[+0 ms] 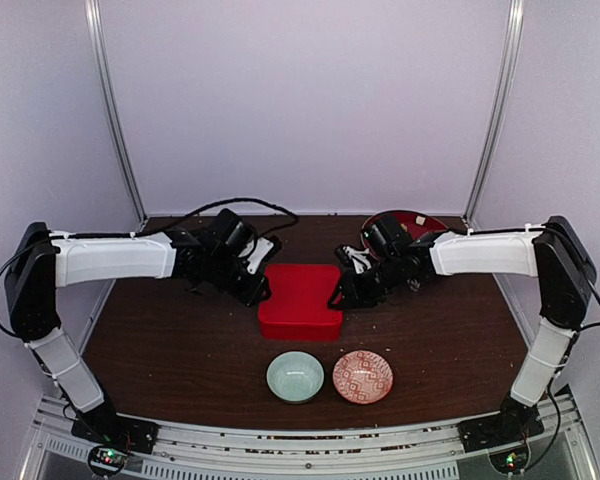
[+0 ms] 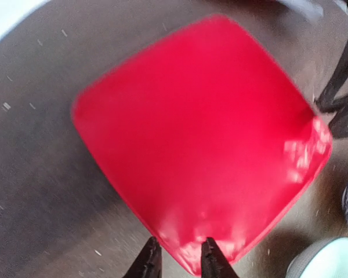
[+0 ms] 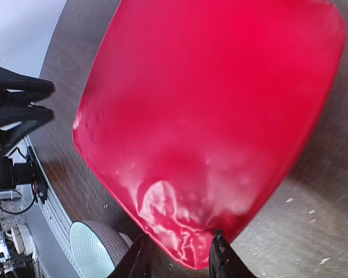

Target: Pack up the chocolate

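Observation:
No chocolate shows in any view. A closed red box [image 1: 300, 298] sits mid-table, its glossy lid filling the left wrist view [image 2: 203, 133] and the right wrist view [image 3: 214, 110]. My left gripper [image 1: 263, 290] is at the box's left side; its two fingers straddle a lid corner [image 2: 179, 243] without pinching it. My right gripper [image 1: 338, 298] is at the box's right side, its fingers part open around another lid corner [image 3: 180, 236]. Each gripper's black fingers [image 2: 342, 92] also show in the other's wrist view [image 3: 17, 98].
A pale green bowl [image 1: 295, 377] and a pink patterned bowl [image 1: 363, 376] stand side by side in front of the box. A dark red dish [image 1: 420, 222] lies at the back right behind the right arm. White walls enclose the table.

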Tool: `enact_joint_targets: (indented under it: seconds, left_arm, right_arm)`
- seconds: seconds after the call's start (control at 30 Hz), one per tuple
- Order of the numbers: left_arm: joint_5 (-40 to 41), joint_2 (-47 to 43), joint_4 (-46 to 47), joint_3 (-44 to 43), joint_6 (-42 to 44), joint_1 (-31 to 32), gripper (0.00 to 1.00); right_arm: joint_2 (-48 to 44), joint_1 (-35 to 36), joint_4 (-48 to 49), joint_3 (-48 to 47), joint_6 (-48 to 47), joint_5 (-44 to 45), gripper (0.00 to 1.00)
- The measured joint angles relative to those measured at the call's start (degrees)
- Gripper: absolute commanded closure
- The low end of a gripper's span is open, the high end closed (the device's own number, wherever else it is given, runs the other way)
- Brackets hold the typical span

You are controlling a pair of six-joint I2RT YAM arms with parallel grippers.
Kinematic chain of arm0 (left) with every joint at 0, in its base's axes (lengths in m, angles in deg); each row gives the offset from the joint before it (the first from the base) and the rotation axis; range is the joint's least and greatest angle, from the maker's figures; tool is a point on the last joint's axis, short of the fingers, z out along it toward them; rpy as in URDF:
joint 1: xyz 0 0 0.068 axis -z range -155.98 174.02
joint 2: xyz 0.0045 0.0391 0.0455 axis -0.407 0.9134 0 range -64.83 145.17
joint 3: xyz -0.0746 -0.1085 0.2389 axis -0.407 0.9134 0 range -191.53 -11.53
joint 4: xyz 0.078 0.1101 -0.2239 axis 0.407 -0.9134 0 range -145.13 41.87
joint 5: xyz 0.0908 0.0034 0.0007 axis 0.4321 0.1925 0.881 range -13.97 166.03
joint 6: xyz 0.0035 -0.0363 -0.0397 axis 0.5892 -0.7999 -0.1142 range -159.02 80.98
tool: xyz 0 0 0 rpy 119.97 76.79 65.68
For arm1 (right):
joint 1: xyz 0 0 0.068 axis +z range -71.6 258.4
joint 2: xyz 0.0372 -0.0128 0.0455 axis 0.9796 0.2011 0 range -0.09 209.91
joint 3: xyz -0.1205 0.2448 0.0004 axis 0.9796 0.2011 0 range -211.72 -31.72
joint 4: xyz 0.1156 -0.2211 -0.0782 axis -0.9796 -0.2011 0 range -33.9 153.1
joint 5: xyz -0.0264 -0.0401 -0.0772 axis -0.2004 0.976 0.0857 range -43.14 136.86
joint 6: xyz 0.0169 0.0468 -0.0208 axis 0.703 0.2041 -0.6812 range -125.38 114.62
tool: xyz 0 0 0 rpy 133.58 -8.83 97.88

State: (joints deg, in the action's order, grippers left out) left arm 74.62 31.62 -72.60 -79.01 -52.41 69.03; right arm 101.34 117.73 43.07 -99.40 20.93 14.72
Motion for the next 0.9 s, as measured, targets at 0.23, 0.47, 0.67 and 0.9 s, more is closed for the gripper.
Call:
enact_joint_targets:
  seconds: [0.23,0.47,0.67,0.9]
  left_arm:
    - [0.66,2.51,1.97,-10.32,0.46,-6.12,0.72]
    - [-0.11,12.04,3.87,-16.57,1.53,-7.56,0.73]
    - [-2.36,18.93,4.31,-17.00,1.33,-8.39,0.75]
    - [-3.26,17.20,4.63,-15.17,1.07,-9.35,0.53]
  right_arm:
    - [1.27,-3.91,-1.49,-8.85,-0.42,2.89,0.66]
    - [9.16,-5.86,-0.50,-16.87,-0.13,3.74,0.67]
    - [15.69,-6.58,1.75,-18.14,0.61,3.28,0.70]
    - [15.63,-7.48,1.88,-18.51,0.59,2.60,0.55]
